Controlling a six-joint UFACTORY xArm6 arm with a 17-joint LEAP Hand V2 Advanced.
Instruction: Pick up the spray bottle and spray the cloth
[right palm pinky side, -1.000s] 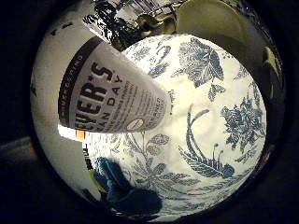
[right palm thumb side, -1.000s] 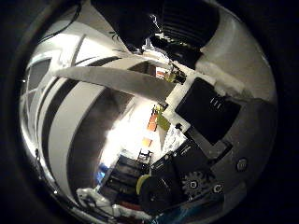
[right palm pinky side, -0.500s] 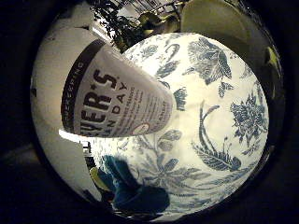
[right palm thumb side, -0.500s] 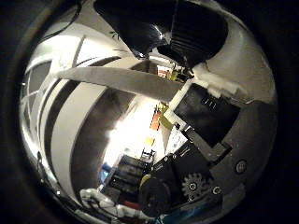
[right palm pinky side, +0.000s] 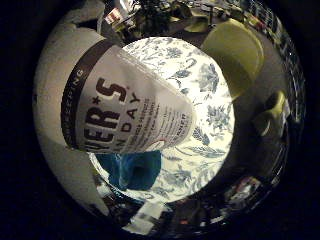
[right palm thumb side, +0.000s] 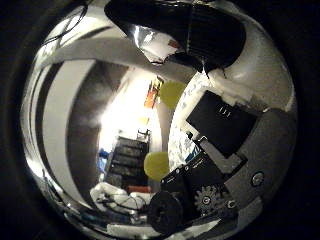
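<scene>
The spray bottle (right palm pinky side: 125, 115), white with a dark band and printed label, fills much of the little finger side view and lies close against my palm. Past its base, the blue cloth (right palm pinky side: 132, 170) lies crumpled on a round table with a blue-flowered white cover (right palm pinky side: 205, 95), well below the bottle. In the thumb side view the black, white and geared fingers of my right hand (right palm thumb side: 220, 150) curl across in front of the camera, shut on the bottle. A glossy black part (right palm thumb side: 190, 30) sits above them; I cannot tell what it is.
A yellow-green chair (right palm pinky side: 235, 55) stands beside the table, and another one (right palm pinky side: 272, 115) farther round. The thumb side view shows a lit room with dark shelving (right palm thumb side: 125, 155) and clutter on the floor.
The table and blue cloth look smaller and farther off than before, so the camera has moved up and away from them. The bottle stays against the palm in the same place.
</scene>
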